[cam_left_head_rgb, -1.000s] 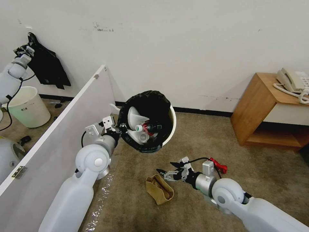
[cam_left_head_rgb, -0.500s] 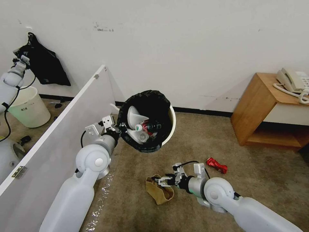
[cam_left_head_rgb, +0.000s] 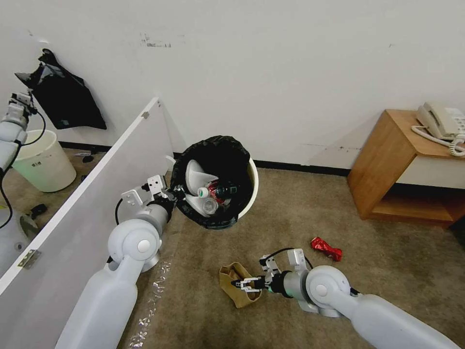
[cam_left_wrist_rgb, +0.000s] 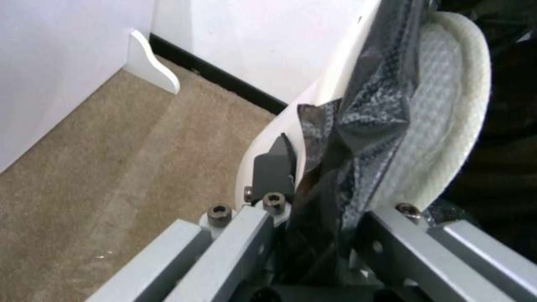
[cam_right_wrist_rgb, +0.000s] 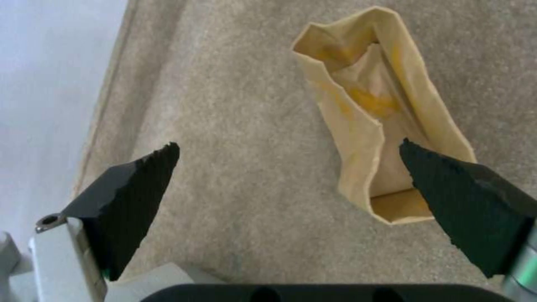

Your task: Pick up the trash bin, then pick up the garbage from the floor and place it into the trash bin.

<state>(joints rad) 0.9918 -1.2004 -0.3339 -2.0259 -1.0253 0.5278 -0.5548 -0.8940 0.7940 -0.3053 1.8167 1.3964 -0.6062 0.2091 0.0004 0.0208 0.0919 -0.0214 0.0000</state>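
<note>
My left gripper (cam_left_head_rgb: pixel 174 195) holds the trash bin (cam_left_head_rgb: pixel 251 186) off the floor, tilted toward me, shut on its rim (cam_left_wrist_rgb: pixel 313 121) and the black liner (cam_left_wrist_rgb: pixel 363 138). Inside lie a white slipper (cam_left_head_rgb: pixel 197 175) (cam_left_wrist_rgb: pixel 447 117) and clear bottles (cam_left_head_rgb: pixel 209 203). A tan paper bag (cam_left_head_rgb: pixel 238 287) (cam_right_wrist_rgb: pixel 369 113) lies open on the carpet. My right gripper (cam_left_head_rgb: pixel 244 282) (cam_right_wrist_rgb: pixel 288 147) hangs low right at the bag's edge, open, one black fingertip (cam_right_wrist_rgb: pixel 447 184) over the bag's end. A crushed red wrapper (cam_left_head_rgb: pixel 326 248) lies further right.
A white partition panel (cam_left_head_rgb: pixel 97 194) runs along my left. Beyond it stand a pale bin (cam_left_head_rgb: pixel 41 165) and another robot arm (cam_left_head_rgb: pixel 12 126). A wooden side table (cam_left_head_rgb: pixel 387 160) with a phone (cam_left_head_rgb: pixel 441 123) stands at the right wall.
My right gripper has dropped closer to the paper bag. The bin in my left gripper shifted slightly left.
</note>
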